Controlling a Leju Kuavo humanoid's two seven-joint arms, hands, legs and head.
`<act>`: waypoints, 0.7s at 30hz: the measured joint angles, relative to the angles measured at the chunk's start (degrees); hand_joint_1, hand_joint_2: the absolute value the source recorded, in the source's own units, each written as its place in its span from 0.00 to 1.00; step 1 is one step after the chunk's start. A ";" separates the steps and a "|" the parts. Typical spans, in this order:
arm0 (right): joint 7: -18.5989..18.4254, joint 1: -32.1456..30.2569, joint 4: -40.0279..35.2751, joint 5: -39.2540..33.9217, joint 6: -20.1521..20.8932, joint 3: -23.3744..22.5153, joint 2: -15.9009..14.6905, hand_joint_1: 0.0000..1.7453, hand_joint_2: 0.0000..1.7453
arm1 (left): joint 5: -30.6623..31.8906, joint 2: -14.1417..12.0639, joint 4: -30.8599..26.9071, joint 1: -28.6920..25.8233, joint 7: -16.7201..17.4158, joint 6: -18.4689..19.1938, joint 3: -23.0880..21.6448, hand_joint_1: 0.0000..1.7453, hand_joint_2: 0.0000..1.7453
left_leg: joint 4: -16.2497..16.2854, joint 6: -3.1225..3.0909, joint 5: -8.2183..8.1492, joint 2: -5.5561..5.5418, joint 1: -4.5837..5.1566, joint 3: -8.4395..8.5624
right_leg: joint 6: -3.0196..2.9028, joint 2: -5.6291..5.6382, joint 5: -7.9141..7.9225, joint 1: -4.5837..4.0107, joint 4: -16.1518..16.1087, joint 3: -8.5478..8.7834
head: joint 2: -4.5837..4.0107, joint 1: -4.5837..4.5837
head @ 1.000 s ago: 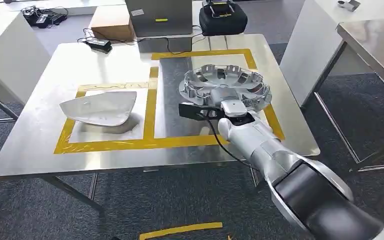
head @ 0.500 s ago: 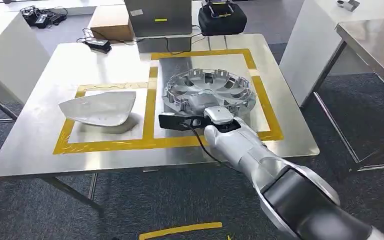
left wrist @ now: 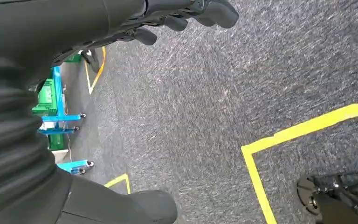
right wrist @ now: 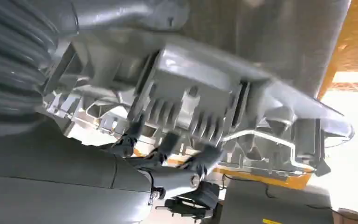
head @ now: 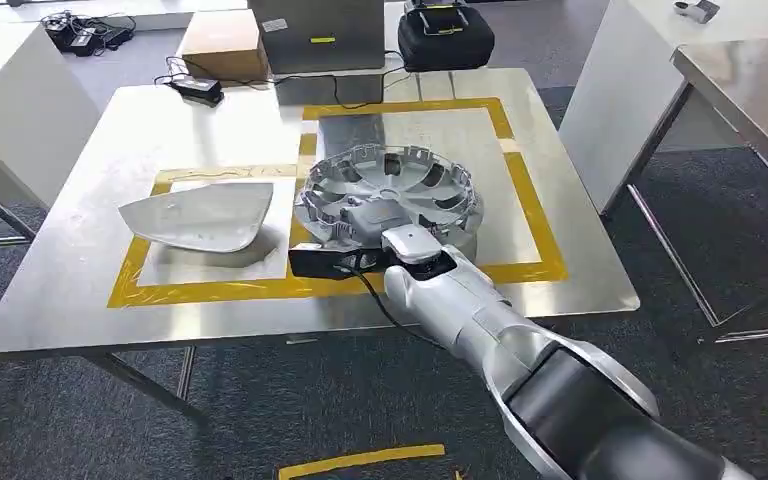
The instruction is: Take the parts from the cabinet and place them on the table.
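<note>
A round silver wheel cover (head: 392, 188) with its ribbed inner side up hangs low over the grey panel inside the yellow-taped square on the steel table (head: 80, 290). My right hand (head: 360, 222) grips its near rim; in the right wrist view the dark fingers (right wrist: 168, 144) hook under the part's ribbed edge (right wrist: 200, 107). A pale silver mirror shell (head: 200, 216) lies in the left taped square. My left hand (left wrist: 135, 18) hangs over the carpet, fingers loosely curled with nothing in them.
A cardboard box (head: 222, 44), a grey case (head: 320, 32) and a black bag (head: 446, 38) stand beyond the table's far edge. A black adapter with cable (head: 195, 90) lies at the far left corner. White tables (head: 650, 70) flank the right side.
My right arm has carried the wheel cover to the left, from the right edge of the taped square toward its left side.
</note>
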State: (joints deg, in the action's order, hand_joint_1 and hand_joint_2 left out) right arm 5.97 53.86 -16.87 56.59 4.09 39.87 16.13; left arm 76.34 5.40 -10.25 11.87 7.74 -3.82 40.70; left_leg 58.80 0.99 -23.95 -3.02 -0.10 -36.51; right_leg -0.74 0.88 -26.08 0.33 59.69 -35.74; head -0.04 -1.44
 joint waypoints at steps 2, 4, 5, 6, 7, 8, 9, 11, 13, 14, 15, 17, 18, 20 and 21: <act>-0.44 0.01 0.00 -0.04 0.00 0.00 0.00 0.00 0.00 | -0.66 0.00 0.00 -0.08 -0.07 0.00 0.04 0.00 0.00 | 0.00 0.00 0.00 0.00 0.00 0.01 | 0.00 0.00 0.00 0.00 0.00 0.00 | 0.00 0.00; -1.02 0.00 0.00 -0.09 0.04 0.00 -0.02 0.00 0.00 | -0.61 0.00 0.07 -0.10 -0.31 0.20 0.04 0.00 0.00 | 0.00 0.00 0.00 0.01 0.00 0.01 | 0.00 0.00 0.00 0.00 0.00 0.00 | 0.00 0.00; -1.37 0.01 0.00 -0.17 0.04 0.00 -0.02 0.00 0.00 | -0.57 0.00 0.07 -0.10 -0.31 0.24 0.04 0.00 0.00 | 0.00 0.00 0.00 0.01 0.00 0.01 | 0.00 0.00 0.00 -0.01 0.00 0.00 | 0.00 0.00; -1.55 0.01 0.00 -0.22 0.04 0.00 -0.04 0.00 0.00 | -0.57 0.00 0.07 -0.10 -0.29 0.24 0.04 0.00 0.00 | 0.00 0.00 0.00 0.01 0.00 0.02 | 0.00 0.00 0.00 -0.01 0.00 0.00 | 0.00 0.00; -1.84 0.00 0.02 -0.31 0.07 0.00 -0.07 0.00 0.00 | -0.57 0.00 0.07 -0.10 -0.28 0.24 0.04 0.00 0.00 | 0.00 0.00 0.00 0.01 0.00 0.02 | 0.00 0.00 0.00 -0.01 0.00 0.00 | 0.00 0.00; -2.21 0.01 0.02 -0.48 0.07 0.00 -0.09 0.00 0.00 | -0.57 0.00 0.09 -0.10 -0.28 0.24 0.04 0.00 0.00 | 0.00 0.00 0.00 0.01 0.00 0.02 | 0.00 0.00 0.00 -0.01 0.00 0.00 | 0.00 0.00; -2.58 0.01 0.02 -0.55 0.09 0.00 -0.15 0.00 0.00 | -0.57 0.00 0.09 -0.10 -0.31 0.24 0.04 0.00 0.00 | 0.00 0.00 0.00 0.01 0.00 0.02 | 0.00 0.01 0.00 -0.01 0.00 0.00 | 0.00 0.00; -3.58 0.01 0.02 -0.81 0.09 0.00 -0.30 0.00 0.00 | -0.57 0.00 0.07 -0.09 -0.17 0.22 0.07 0.00 0.00 | 0.00 0.00 0.00 0.02 0.00 0.02 | 0.00 0.00 0.01 -0.01 0.00 0.00 | 0.00 0.00; -3.76 0.04 0.02 -1.60 -0.11 0.00 -0.48 0.00 0.00 | -0.57 0.00 0.09 -0.09 0.00 0.17 0.09 0.00 0.00 | 0.00 0.00 0.00 0.02 0.00 0.02 | 0.00 0.01 0.01 0.00 0.00 0.00 | 0.00 0.00; -3.74 0.08 0.02 -2.08 -0.26 -0.02 -0.59 0.00 0.00 | -0.57 0.00 0.09 -0.09 0.09 0.13 0.09 0.00 0.00 | 0.00 0.00 0.00 0.02 0.00 0.03 | 0.00 0.01 0.01 0.00 0.00 0.00 | 0.00 0.00; -3.49 0.18 0.02 -2.80 -0.61 -0.11 -0.70 0.00 0.00 | -0.59 0.00 0.09 -0.10 0.20 0.13 0.11 0.00 0.00 | 0.01 0.00 0.00 0.02 0.00 0.02 | 0.00 0.01 0.01 0.00 0.00 0.00 | 0.00 0.00; -2.00 0.66 -0.11 -4.91 -1.98 -0.80 -0.96 0.00 0.00 | -0.79 0.00 0.09 -0.11 0.52 0.11 0.15 0.00 0.00 | 0.02 0.00 0.00 0.01 0.00 0.02 | 0.00 0.00 0.02 0.00 0.00 0.01 | 0.00 0.00; -1.09 1.15 -0.20 -6.02 -2.74 -1.31 -1.09 0.00 0.00 | -0.87 0.00 0.09 -0.12 0.61 0.11 0.17 0.00 0.00 | 0.33 -0.18 -0.11 0.02 0.13 -0.08 | 0.17 0.00 0.12 0.16 -0.16 0.04 | 0.00 0.00; 1.36 2.35 -0.92 -8.74 -4.75 -2.73 -1.42 0.00 0.00 | -1.35 -0.13 0.09 -0.19 0.74 0.11 0.41 0.00 0.00 | 0.41 -0.48 -0.25 0.04 0.16 -0.14 | 0.34 0.01 0.10 0.17 -0.12 0.01 | 0.00 -0.02; 2.65 3.26 -1.36 -9.82 -5.64 -3.54 -1.55 0.00 0.00 | -1.46 -0.17 0.09 -0.26 0.83 0.11 0.63 0.00 0.00 | 0.49 -0.61 -0.34 0.05 0.18 -0.17 | 0.41 0.02 0.10 0.19 -0.12 0.02 | 0.00 -0.02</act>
State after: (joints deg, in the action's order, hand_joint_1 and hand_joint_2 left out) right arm 8.62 57.12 -18.23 46.77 -1.55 36.32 14.58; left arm 74.88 5.22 -10.16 11.60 8.57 -3.72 41.33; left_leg 59.28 0.38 -24.29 -2.98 0.08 -36.68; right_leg -0.33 0.90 -25.99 0.52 59.57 -35.72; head -0.04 -1.46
